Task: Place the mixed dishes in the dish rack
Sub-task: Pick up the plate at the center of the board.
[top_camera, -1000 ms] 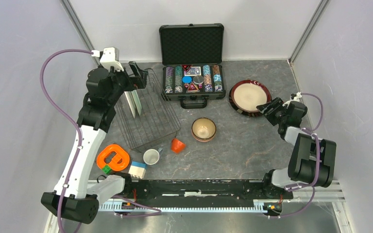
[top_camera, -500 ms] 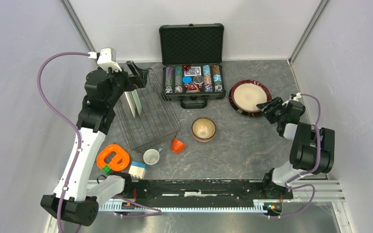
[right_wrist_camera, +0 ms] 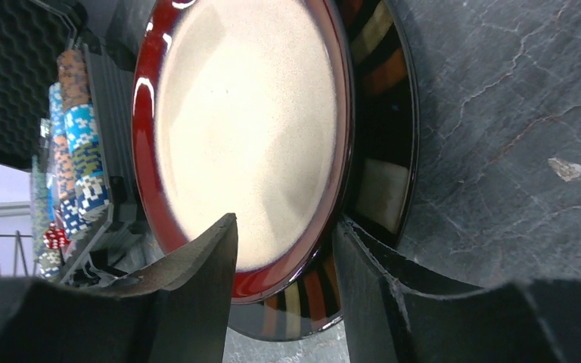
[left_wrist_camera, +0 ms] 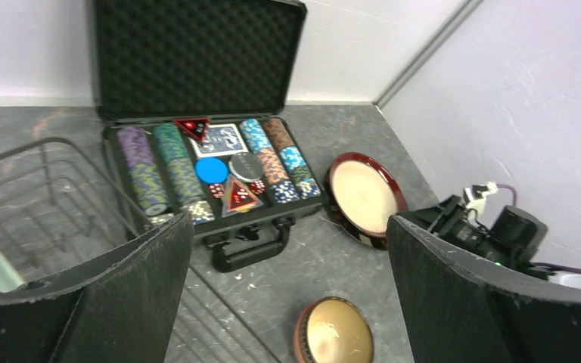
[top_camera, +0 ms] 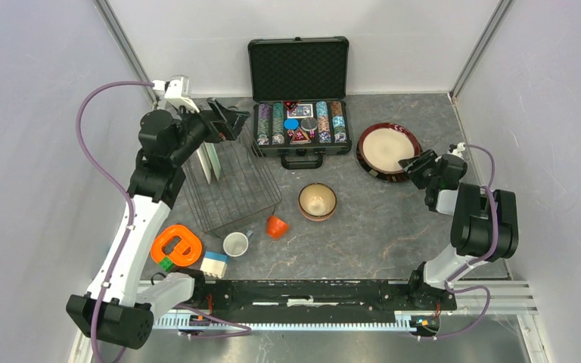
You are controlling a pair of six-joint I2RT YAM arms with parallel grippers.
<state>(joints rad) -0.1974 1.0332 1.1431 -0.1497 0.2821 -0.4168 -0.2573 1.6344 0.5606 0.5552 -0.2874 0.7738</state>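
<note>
A dark-rimmed beige plate [top_camera: 388, 147] lies at the back right. My right gripper [top_camera: 416, 162] is at its near-right edge. In the right wrist view the plate's rim [right_wrist_camera: 325, 249] sits between the fingers of this gripper [right_wrist_camera: 287, 227]: one over the beige face, one against the striped rim of a second plate beneath, with a gap still showing. My left gripper [top_camera: 227, 121] hangs wide open and empty above the dish rack's [top_camera: 272, 198] far end. Two plates [top_camera: 207, 160] stand upright in the rack. A tan bowl [top_camera: 318, 200], an orange cup [top_camera: 276, 226] and a white cup [top_camera: 235, 244] sit on the table.
An open black case of poker chips [top_camera: 299, 128] stands at the back centre, between rack and plate. An orange ring toy [top_camera: 175, 246] and a white-and-blue block [top_camera: 213, 264] lie at the front left. Grey walls close in both sides.
The right gripper has crept forward onto the plate's rim and its jaws have narrowed. The left gripper has swung right over the rack's far end, still open.
</note>
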